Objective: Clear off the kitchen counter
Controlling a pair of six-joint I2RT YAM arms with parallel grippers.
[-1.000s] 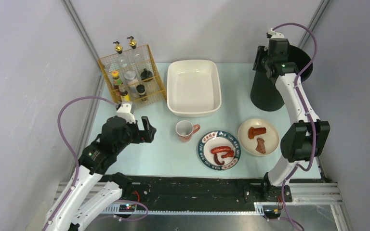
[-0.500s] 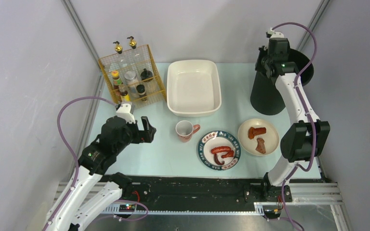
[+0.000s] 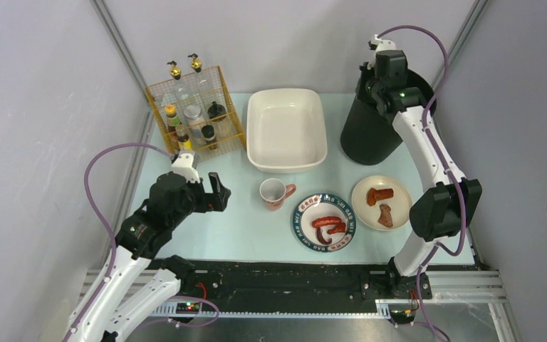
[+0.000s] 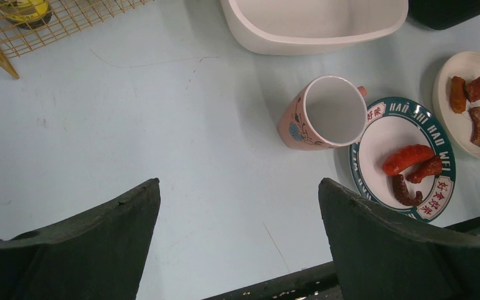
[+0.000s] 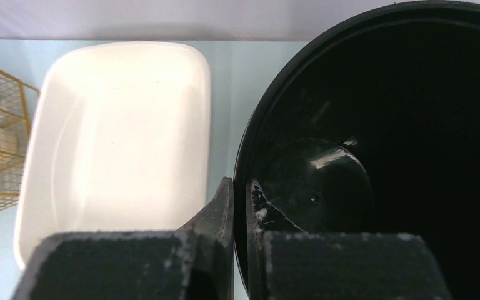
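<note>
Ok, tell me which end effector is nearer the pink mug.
Left. The left end effector hovers open just left of the pink mug; the right end effector is far off at the back right, clamped on the black bin's rim.

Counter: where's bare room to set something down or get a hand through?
Largest bare patch of counter: front left, between wire rack, mug and near edge, under the open left hand. Crowded: mug, patterned plate and cream plate packed front right; rack, basin, black bin fill the back.
</note>
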